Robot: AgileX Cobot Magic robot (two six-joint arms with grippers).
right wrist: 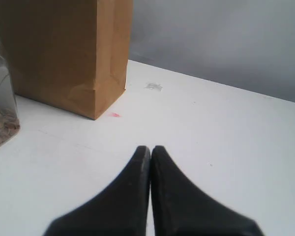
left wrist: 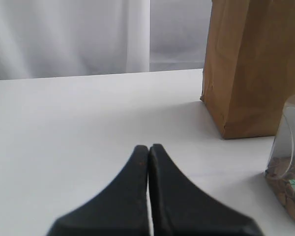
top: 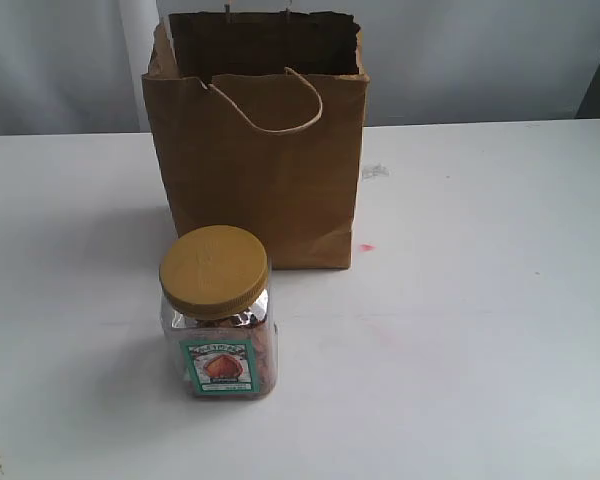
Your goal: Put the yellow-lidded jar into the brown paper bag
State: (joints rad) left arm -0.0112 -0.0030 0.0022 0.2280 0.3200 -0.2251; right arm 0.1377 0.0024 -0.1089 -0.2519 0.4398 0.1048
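Note:
The yellow-lidded jar stands upright on the white table, just in front of the brown paper bag, which stands open with its handle drooping over the front. No gripper shows in the exterior view. My left gripper is shut with nothing in it, low over the table, with the jar and the bag off to one side ahead. My right gripper is also shut and holds nothing; the bag and a sliver of the jar lie ahead of it.
The white table carries a small red mark by the bag's corner and a grey scuff behind it. A pale curtain and grey wall stand behind the table's far edge.

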